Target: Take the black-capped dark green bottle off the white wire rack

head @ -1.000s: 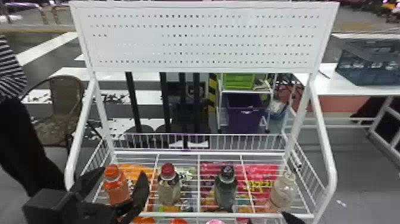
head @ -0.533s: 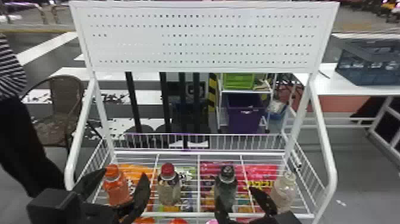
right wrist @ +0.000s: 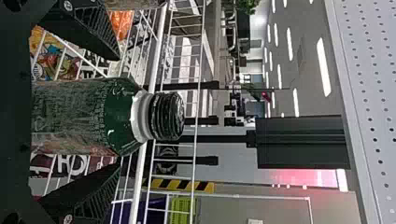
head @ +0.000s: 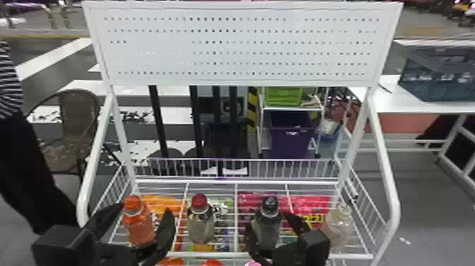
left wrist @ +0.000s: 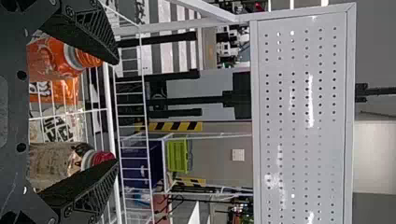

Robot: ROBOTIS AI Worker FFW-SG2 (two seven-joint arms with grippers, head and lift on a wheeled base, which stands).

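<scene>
Black-capped dark green bottle [head: 267, 231] upright on white wire rack [head: 226, 254], near side. Right gripper [head: 268, 222]: fingers spread around it, unclosed. Grasp and removal outstanding. Left gripper [head: 144, 208]: fingers parted at orange bottle [head: 138, 226].

Foot of the dark green bottle [head: 268, 231] hidden behind the right claw [head: 268, 223], label print (small stuff, anyway) a blur
</scene>
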